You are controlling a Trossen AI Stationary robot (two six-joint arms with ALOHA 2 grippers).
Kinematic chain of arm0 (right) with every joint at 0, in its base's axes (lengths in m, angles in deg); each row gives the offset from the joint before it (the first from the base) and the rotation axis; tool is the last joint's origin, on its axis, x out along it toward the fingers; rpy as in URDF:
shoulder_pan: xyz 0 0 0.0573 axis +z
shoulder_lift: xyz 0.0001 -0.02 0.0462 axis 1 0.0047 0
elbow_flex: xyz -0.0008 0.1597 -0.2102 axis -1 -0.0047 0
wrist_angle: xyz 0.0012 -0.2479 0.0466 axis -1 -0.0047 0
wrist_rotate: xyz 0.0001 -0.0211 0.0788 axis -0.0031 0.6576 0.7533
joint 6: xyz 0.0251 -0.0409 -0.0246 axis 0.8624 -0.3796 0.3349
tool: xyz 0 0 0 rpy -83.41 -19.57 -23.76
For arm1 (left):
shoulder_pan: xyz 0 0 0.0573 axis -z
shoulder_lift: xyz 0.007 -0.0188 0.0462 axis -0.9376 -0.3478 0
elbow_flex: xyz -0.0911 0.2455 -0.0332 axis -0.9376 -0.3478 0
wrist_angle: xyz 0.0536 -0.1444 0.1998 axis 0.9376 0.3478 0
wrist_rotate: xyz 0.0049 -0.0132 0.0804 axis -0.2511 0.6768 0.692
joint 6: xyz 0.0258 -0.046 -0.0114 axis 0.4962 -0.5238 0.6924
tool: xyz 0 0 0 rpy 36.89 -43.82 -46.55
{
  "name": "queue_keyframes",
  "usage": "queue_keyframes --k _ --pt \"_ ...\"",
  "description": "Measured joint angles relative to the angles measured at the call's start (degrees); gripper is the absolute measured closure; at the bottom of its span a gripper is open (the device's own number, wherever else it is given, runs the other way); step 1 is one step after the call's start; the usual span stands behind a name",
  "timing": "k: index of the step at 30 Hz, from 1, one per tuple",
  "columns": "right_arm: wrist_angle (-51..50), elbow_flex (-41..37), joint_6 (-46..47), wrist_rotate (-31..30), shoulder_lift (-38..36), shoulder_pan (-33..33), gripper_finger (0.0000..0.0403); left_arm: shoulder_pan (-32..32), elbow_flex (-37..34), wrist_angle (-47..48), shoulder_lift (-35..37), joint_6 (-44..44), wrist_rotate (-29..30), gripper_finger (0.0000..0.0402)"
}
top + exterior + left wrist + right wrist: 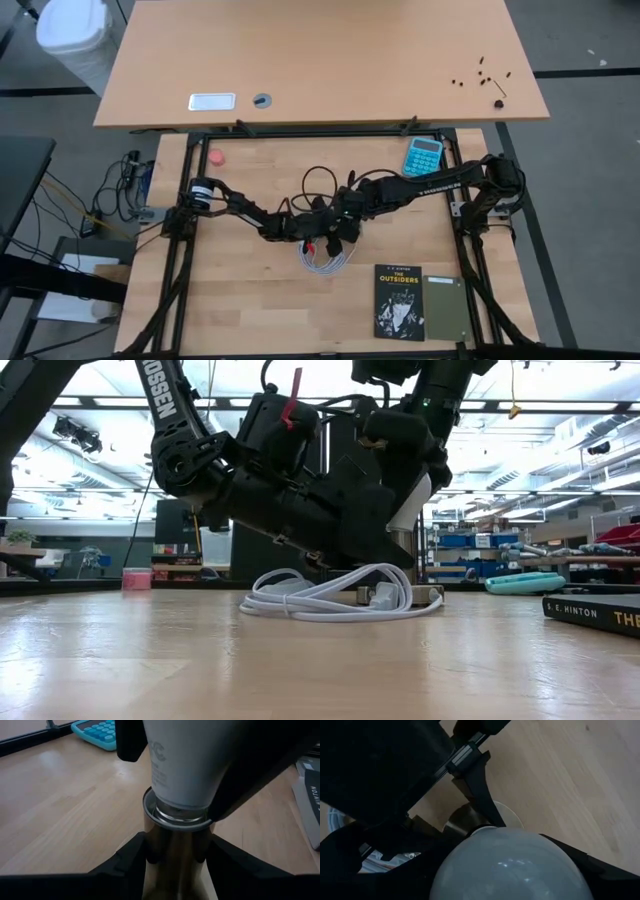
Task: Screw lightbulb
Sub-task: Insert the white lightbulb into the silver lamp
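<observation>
The white lightbulb (190,765) stands with its metal screw base (177,815) inside the rim of a brassy socket (175,840) at the table's middle. My left gripper (176,851) is shut on the socket, coming at it low from the table's left. My right gripper (512,875) reaches down from above and is shut on the bulb's glass (510,865). In the low view a strip of the bulb (414,510) shows between the dark arms. The socket's coiled white cable (325,258) lies on the table just nearer than the grippers. My left gripper pinches the socket's barrel between its two fingers, one on each side (150,852), below the rim. The fingers come nearly level from the table's left, across the upright barrel. What the socket's foot rests on is hidden. My right gripper pinches the lightbulb's white body between its two fingers (129,742), which lie on opposite sides of it. The fingers slant down from above along the bulb. The bulb stands nearly upright with its screw base (175,817) in the socket's mouth.
A blue calculator (423,155) lies at the far right and a black book (400,300) at the near right. A small pink thing (215,157) sits at the far left. Bare wood lies to the near left.
</observation>
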Motion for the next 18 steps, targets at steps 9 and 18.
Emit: queue_keyframes --k 9,18 --pt "1.91 -0.07 -4.91 3.67 0.02 -0.54 0.0098 0.15 -0.02 -0.03 0.0 1.25 -1.6 0.0224" --pt "1.94 -0.09 -6.09 8.08 -0.43 -1.56 0.0057 0.15 -0.02 0.1 -0.01 1.3 -1.65 0.0224"
